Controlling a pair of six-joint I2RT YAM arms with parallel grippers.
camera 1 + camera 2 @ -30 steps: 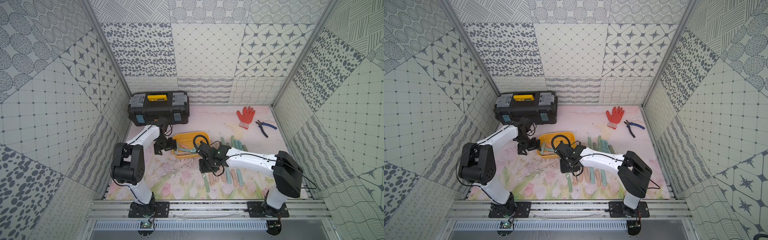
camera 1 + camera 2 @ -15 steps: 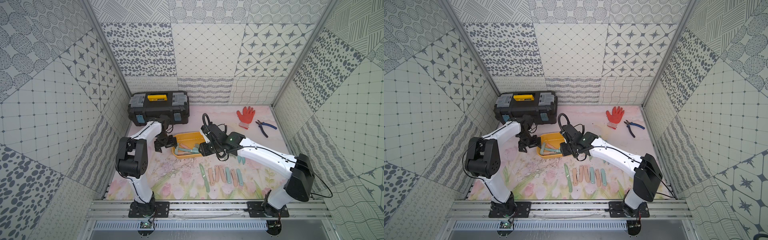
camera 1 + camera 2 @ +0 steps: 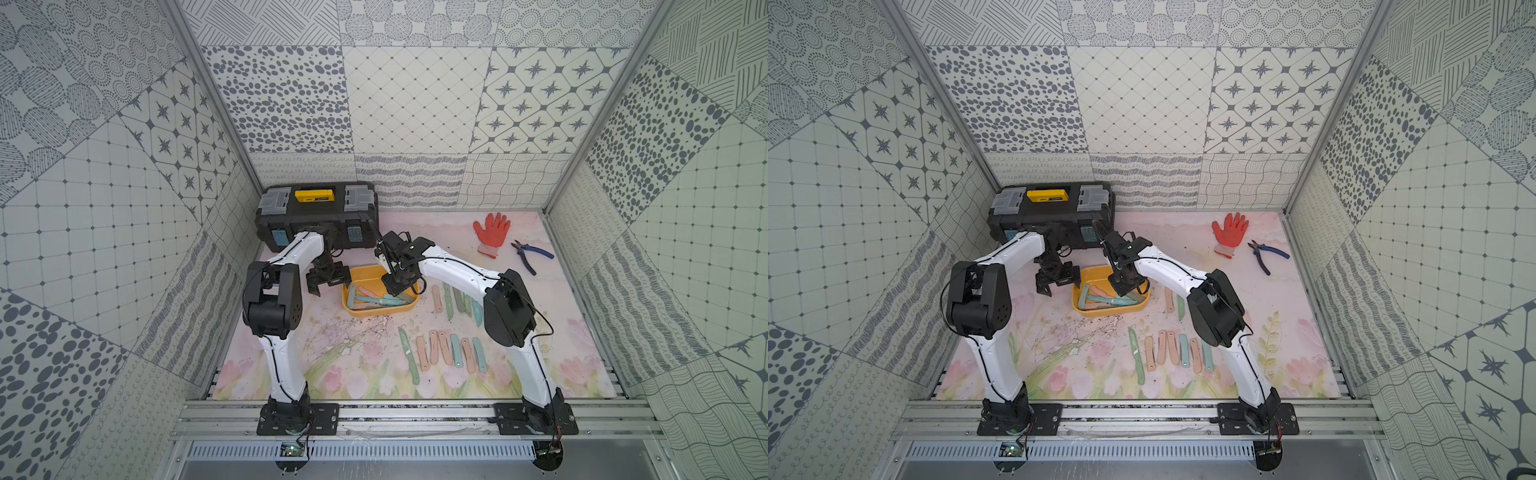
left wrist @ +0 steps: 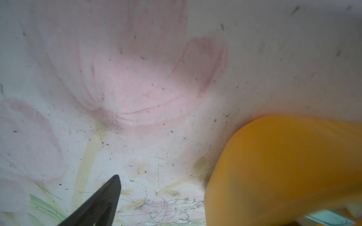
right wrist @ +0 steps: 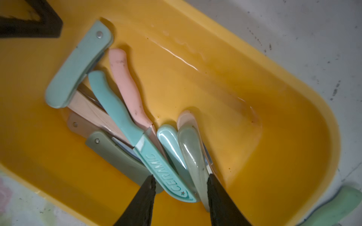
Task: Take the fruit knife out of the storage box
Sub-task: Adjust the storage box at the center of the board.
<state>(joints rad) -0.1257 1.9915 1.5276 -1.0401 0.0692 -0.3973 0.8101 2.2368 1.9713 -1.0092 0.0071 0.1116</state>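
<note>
Reaching down into the yellow storage box (image 3: 376, 313) with the right gripper (image 5: 181, 179), jaws about halfway apart and clamped on nothing. Straddling the sheathed tip of the teal fruit knife (image 5: 152, 156), marked CERAMIC, together with a pale grey-green handle (image 5: 192, 152) lying against it. Probably lined up across the narrow width so as to close on one knife, though at risk of catching both.

Lying topmost in the heap inside the box, toward the far edge of the floral mat (image 3: 332, 365), left of its middle and just in front of the black toolbox (image 3: 318, 220).

Parked just beside the box's left end with the left gripper (image 3: 326, 282), jaws spread wide and empty. Likely there to brace the light tub against sliding.

Laid out in rows on the mat, beside the box's right end and toward the near edge: more knives (image 3: 446, 349), presumably ones taken out.

Hard to tell whether the right fingertips (image 5: 147, 195) touch the sheath or merely flank it. Buried under the heap: the blades and lower parts of the folding knives (image 5: 78, 64). Only one left finger (image 4: 101, 201) in the left wrist view, the second cut off, and the box there just a blurred yellow wall. Covered by the right wrist in both top views: part of the box's far right end.
</note>
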